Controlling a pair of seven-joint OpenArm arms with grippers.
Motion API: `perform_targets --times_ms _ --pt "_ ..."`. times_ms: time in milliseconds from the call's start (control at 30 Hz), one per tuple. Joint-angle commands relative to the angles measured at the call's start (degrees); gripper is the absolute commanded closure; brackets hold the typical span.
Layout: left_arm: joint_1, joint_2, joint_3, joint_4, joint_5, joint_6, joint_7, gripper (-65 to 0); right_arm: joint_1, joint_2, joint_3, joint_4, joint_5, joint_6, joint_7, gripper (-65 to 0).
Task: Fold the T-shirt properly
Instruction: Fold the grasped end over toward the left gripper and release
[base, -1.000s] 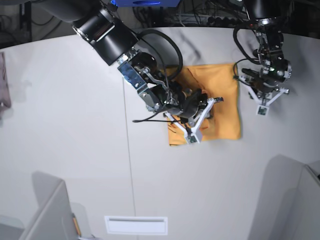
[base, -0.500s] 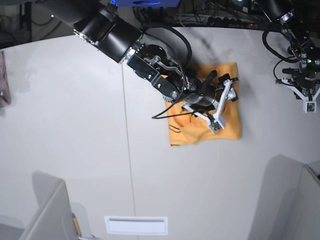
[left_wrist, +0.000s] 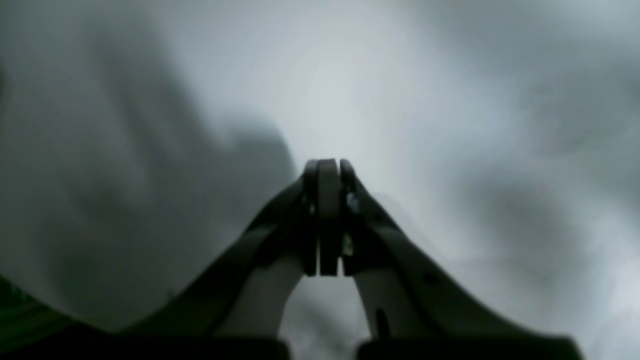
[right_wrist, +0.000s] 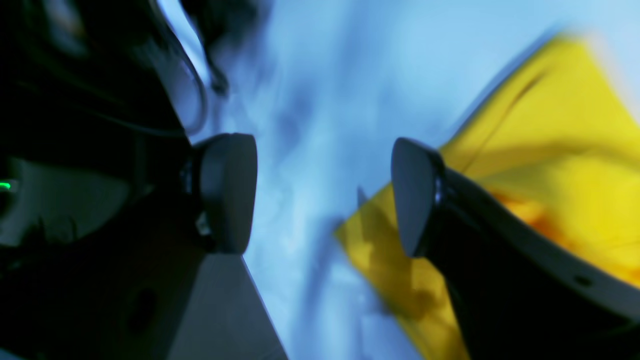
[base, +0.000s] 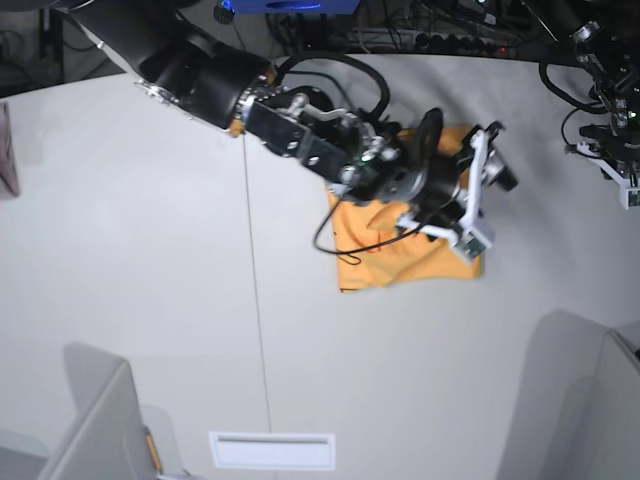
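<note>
Lying loosely bunched in a rough rectangle on the pale table (base: 150, 300), toward the far right of its middle: the T-shirt (base: 385, 262), light orange, lower edge wrinkled, one short dark line mark showing on its left part.

Hovering over that cloth's right half: the right gripper (base: 485, 190), jaws spread wide, nothing between them. Showing in the right wrist view as two dark pads apart (right_wrist: 322, 195), bare table in the gap, the T-shirt (right_wrist: 575, 165) lying yellow beneath and beyond the right-hand pad (right_wrist: 410, 200). Whether that pad is touching the fabric: cannot tell, the picture being blurred. Stretching in from the upper left across the cloth: the black right arm (base: 210, 75), cables looping along it.

Sitting farther off, at the far right edge of the base view, well apart from the T-shirt: the left gripper (base: 627, 185), partly cut off. Pressing together flat in the left wrist view (left_wrist: 327, 172), fingers meeting with no gap, pinching nothing, only blurred grey table behind.
</note>
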Motion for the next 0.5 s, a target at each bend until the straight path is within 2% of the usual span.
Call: perform_targets --times_ms 0,67,133,200,267,467 --pt "-0.3 -1.4 -2.7 0.8 0.3 0.3 -0.7 0.0 -0.5 1.4 2.4 2.8 -0.3 -1.5 -1.0 -31.5" --pt "-0.2 -1.9 -5.7 0.7 0.3 0.1 -0.7 0.0 -2.1 3.9 6.5 7.1 -0.5 -3.5 -4.4 -17.3" --pt "-0.2 -2.0 -8.1 0.7 0.3 -1.9 -0.7 0.0 -3.1 5.6 9.1 8.6 -0.5 -3.6 -6.5 0.0" --pt "-0.2 -2.3 -9.9 0.7 0.3 -5.2 -0.7 0.0 -3.6 6.5 10.4 8.7 -0.5 -3.6 -7.3 0.0" --pt "-0.2 -2.3 -10.8 0.8 0.3 -6.7 -0.7 0.0 -4.4 7.2 11.5 8.2 -0.5 -3.7 -8.3 0.0" --pt "0.0 -2.2 -11.7 0.7 0.3 -6.8 -0.7 0.0 -4.1 9.7 17.5 7.4 -0.6 -3.7 -8.4 0.0"
